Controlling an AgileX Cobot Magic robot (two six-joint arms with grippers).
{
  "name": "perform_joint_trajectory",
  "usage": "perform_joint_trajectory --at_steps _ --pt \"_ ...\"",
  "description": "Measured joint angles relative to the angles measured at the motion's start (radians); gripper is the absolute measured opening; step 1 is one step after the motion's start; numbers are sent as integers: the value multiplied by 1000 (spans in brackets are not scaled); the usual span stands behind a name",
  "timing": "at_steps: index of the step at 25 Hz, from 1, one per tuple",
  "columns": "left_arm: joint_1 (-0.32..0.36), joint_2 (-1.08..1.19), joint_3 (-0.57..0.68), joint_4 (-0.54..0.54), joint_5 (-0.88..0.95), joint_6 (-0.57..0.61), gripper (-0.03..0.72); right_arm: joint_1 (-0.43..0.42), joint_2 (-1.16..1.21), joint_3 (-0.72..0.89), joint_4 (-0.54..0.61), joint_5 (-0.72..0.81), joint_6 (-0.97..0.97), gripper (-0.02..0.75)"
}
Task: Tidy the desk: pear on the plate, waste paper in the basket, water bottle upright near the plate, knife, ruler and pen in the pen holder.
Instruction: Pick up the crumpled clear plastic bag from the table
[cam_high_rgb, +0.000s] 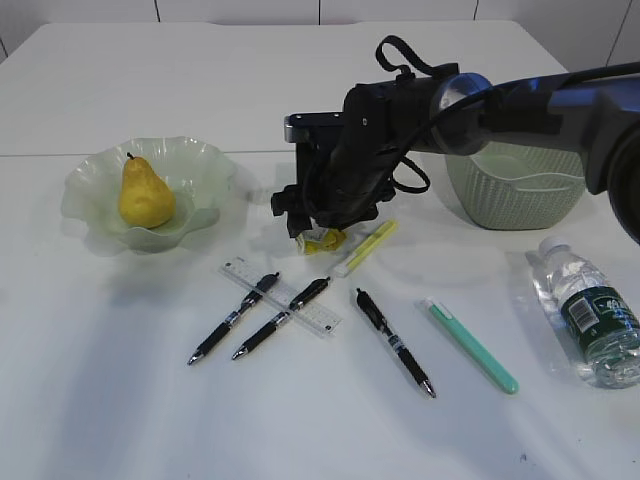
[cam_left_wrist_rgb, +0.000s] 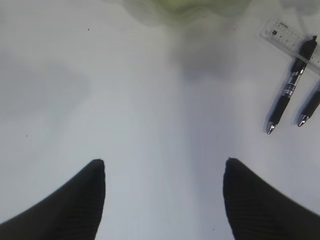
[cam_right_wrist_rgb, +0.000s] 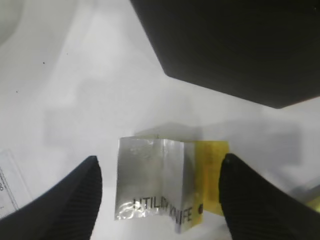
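The waste paper (cam_high_rgb: 322, 240), a folded silver and yellow wrapper printed "UTILITY KNIFE" (cam_right_wrist_rgb: 150, 180), lies on the table. My right gripper (cam_high_rgb: 310, 225) is open right over it, one finger on each side (cam_right_wrist_rgb: 160, 160). The yellow pear (cam_high_rgb: 146, 195) sits on the pale green plate (cam_high_rgb: 85, 190). The water bottle (cam_high_rgb: 588, 312) lies on its side at the right. Three black pens (cam_high_rgb: 232, 318) and a clear ruler (cam_high_rgb: 322, 318) lie at the front. The green knife (cam_high_rgb: 470, 345) lies to their right. My left gripper (cam_left_wrist_rgb: 164, 165) is open over bare table.
The green basket (cam_high_rgb: 515, 190) stands at the back right. A dark pen holder (cam_high_rgb: 300, 128) is partly hidden behind the right arm (cam_right_wrist_rgb: 240, 45). A yellow marker (cam_high_rgb: 368, 246) lies beside the wrapper. The left wrist view shows the ruler (cam_left_wrist_rgb: 280, 34) and two pens (cam_left_wrist_rgb: 291, 87).
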Motion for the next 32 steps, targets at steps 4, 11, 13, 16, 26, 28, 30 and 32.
perform_joint_trajectory --at_steps 4,11,13,16,26,28,30,32 --pt "0 0 0 0 -2 0 520 0 0 0 0 5 2 479" --pt "0 0 0 0 -5 0 520 0 0 0 0 9 4 353" --pt "0 0 0 0 -5 0 520 0 0 0 0 10 5 305" --pt "0 0 0 0 -5 0 520 0 0 0 0 10 5 228" --pt "0 0 0 0 -7 0 520 0 0 0 0 31 7 87" --pt "0 0 0 0 -7 0 520 0 0 0 0 41 7 57" --pt "0 0 0 0 -7 0 520 0 0 0 0 43 7 22" --pt "0 0 0 0 -7 0 520 0 0 0 0 43 7 -2"
